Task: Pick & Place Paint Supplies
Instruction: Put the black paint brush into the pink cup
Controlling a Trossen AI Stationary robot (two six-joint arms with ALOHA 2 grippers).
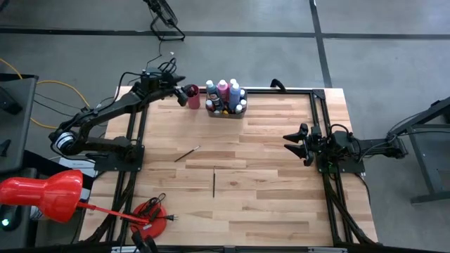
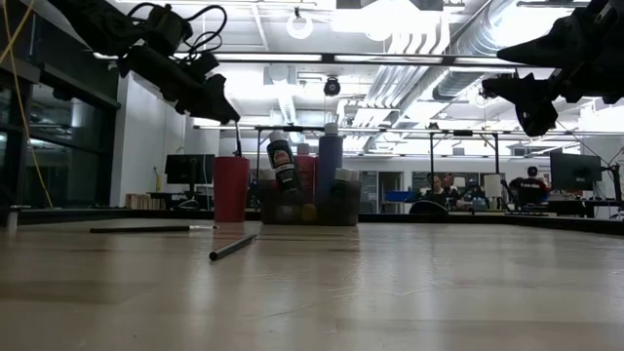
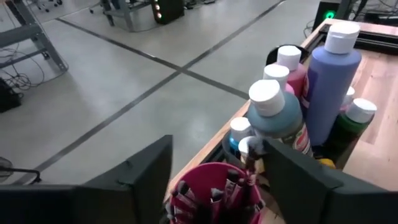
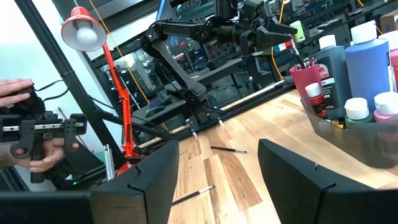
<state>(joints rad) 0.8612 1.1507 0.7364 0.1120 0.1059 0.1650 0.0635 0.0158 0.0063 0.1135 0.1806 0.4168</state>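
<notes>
Left gripper hovers over pink cup, fingers spread, brush handles bunched in the cup beneath. Judged step: dropping a brush in; best to lift straight up, clear of the handles. Two paintbrushes lie mid-table; bottles sit in tray. Right gripper waits spread at right edge

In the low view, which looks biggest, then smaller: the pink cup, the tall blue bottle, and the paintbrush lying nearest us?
1. Tall blue bottle: reaches highest.
2. Pink cup: wider but shorter, so these two are close.
3. Paintbrush: thinnest by far, though it lies nearer the camera, which makes it look bigger than it is.
</notes>
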